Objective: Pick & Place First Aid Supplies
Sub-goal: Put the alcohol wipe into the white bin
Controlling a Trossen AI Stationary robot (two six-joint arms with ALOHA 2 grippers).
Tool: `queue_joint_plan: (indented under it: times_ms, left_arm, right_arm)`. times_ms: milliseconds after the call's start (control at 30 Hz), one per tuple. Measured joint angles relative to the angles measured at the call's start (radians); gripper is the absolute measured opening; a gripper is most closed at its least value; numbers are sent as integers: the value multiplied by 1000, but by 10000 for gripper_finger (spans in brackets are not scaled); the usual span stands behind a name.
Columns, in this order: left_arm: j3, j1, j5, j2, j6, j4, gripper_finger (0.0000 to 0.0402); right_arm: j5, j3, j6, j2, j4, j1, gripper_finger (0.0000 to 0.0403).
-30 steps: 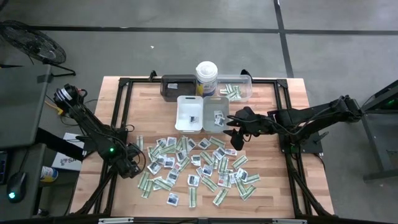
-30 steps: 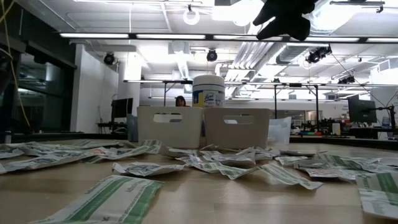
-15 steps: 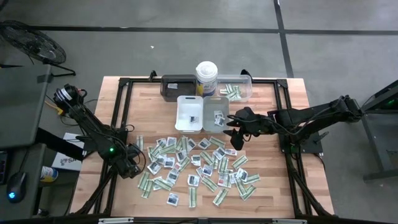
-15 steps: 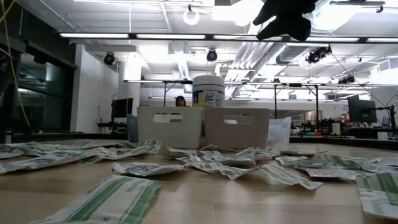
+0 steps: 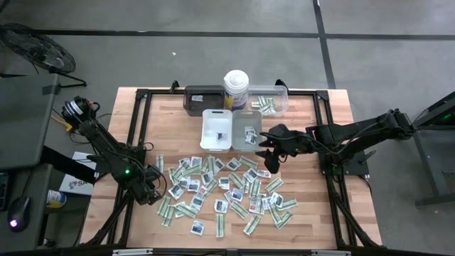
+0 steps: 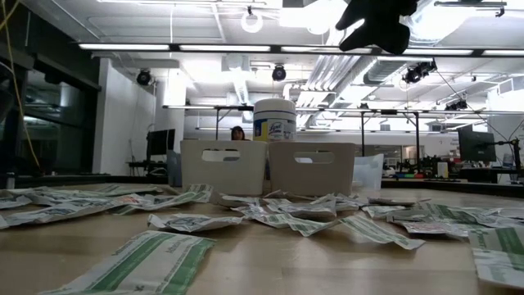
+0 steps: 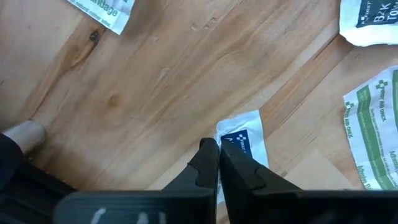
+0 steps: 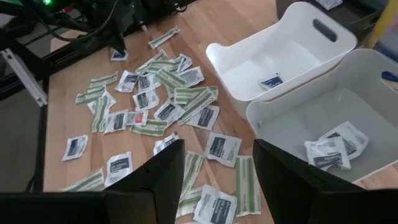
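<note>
The first aid supplies (image 5: 227,190), white sachets and green-and-white strips, lie flat and scattered over the middle of the wooden table. At the pile's left edge my left gripper (image 7: 219,148) points straight down, shut at the edge of one white sachet with a blue mark (image 7: 244,142). The right wrist view shows that gripper (image 8: 118,45) and the sachet (image 8: 118,55) far off. My right gripper (image 8: 217,180) hangs open above the pile's far right part, next to the grey tray (image 5: 247,129), with nothing between its fingers. In the low view it is a dark shape at the top (image 6: 377,20). My left gripper comes from above, pointing down, and its two fingers meet on the sachet's edge (image 7: 222,138), at one corner. The sachet lies flat on the table. Whether the edge is caught between the fingertips or only pressed under them, I cannot tell.
At the far side stand a white tray (image 5: 217,135) with one sachet and the grey tray with a few. Behind them are a dark tray (image 5: 202,99), a white lidded canister (image 5: 236,89) and a clear tray (image 5: 270,102) with strips. Bare wood lies left of the pile (image 7: 137,93).
</note>
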Motion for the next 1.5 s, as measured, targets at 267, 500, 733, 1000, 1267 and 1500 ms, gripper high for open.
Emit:
queue_joint_plan:
  times_ms: [267, 500, 733, 1000, 1267, 1500]
  left_arm:
    - [51, 0, -93, 4, 12, -35, 1]
    - [124, 2, -294, 4, -21, -43, 0]
    - [190, 2, -501, 3, -26, -41, 0]
    - [262, 81, -636, 2, 53, -40, 0]
    - [348, 349, -578, 1, 468, 34, 0]
    - [392, 672, -356, 1, 979, 149, 0]
  right_arm:
    - [-50, 0, -11, 0, -9, 0, 184]
    - [-51, 0, -20, 0, -9, 0, 184]
    - [-51, 0, -27, 0, -9, 0, 184]
    - [-32, 0, -27, 0, -8, 0, 184]
    - [-30, 0, -6, 0, -8, 0, 184]
    - [-16, 0, 50, 0, -8, 0, 184]
